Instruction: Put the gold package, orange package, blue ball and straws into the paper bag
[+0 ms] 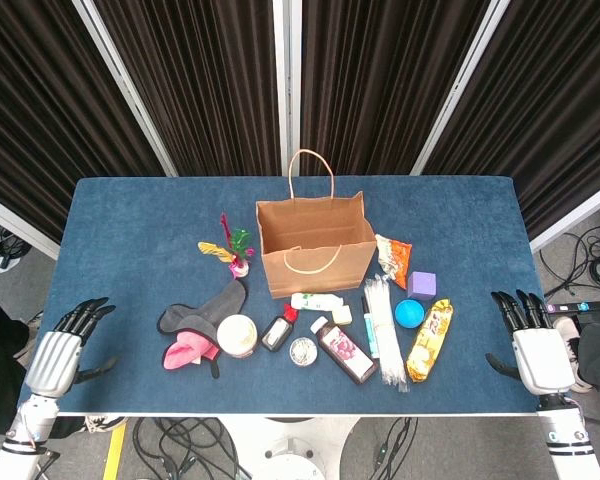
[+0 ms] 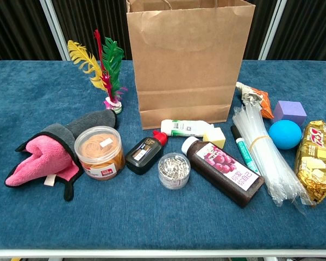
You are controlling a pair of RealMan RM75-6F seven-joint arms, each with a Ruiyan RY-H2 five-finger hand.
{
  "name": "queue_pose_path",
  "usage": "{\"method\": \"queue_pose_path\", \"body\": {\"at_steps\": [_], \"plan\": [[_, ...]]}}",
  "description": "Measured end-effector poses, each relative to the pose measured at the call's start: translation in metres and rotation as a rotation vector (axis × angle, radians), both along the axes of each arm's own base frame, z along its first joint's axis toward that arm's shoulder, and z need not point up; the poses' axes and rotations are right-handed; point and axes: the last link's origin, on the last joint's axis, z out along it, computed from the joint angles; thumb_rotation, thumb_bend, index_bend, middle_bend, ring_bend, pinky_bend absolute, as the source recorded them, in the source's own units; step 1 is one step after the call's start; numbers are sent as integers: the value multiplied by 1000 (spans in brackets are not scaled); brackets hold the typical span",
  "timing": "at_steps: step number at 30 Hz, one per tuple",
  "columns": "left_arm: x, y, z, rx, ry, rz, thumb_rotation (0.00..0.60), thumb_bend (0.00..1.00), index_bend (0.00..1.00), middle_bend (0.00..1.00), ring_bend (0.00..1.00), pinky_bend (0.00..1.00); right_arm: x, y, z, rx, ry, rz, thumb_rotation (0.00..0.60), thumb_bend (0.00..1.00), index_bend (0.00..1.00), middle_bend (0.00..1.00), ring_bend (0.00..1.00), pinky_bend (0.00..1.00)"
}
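1. Paper bag [image 1: 315, 245] stands upright and open near the middle of the desk [image 1: 130, 230], its handles up.
2. Gold package [image 2: 314, 160] lies toward the desk's right front, just right of the bundle of straws [image 2: 266, 155], which runs front to back beside a marker pen [image 2: 243, 149].
3. Blue ball [image 2: 285, 134] rests between the straws and the gold package, with a purple block [image 2: 289, 111] just behind it.
4. Orange package [image 2: 256, 99] lies close to the bag's right side, behind the straws.
5. Left of the straws sit a dark juice bottle [image 2: 224, 169], a tin of paper clips [image 2: 174, 169], an ink bottle [image 2: 145, 153], a jar of rubber bands [image 2: 100, 152], a pink and grey cloth [image 2: 49, 157] and a feather shuttlecock [image 2: 106, 68].
6. Left hand [image 1: 65, 345] hovers at the front left corner, fingers spread, holding nothing.
7. Right hand [image 1: 530, 345] hovers at the front right corner, likewise released and empty.
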Motion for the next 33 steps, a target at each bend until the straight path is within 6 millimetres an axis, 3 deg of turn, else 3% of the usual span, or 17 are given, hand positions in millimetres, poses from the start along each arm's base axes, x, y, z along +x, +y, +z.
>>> {"method": "queue_pose_path", "body": {"at_steps": [16,26,33], "plan": [[1,0,-3,-11,-9,2,600,237,241,231,151,240,4,-5,1,46,14,21,600,52,74,118,0,0],[-2,-1,-5,5,-20,2,600,236,241,232,151,240,12,-28,-17,256,255,220,600,54,128,236,41,20],[-1,1,-5,12,-8,-10,600,236,242,232,151,240,12,-24,-38,338,451,351,600,54,130,242,41,22]]}}
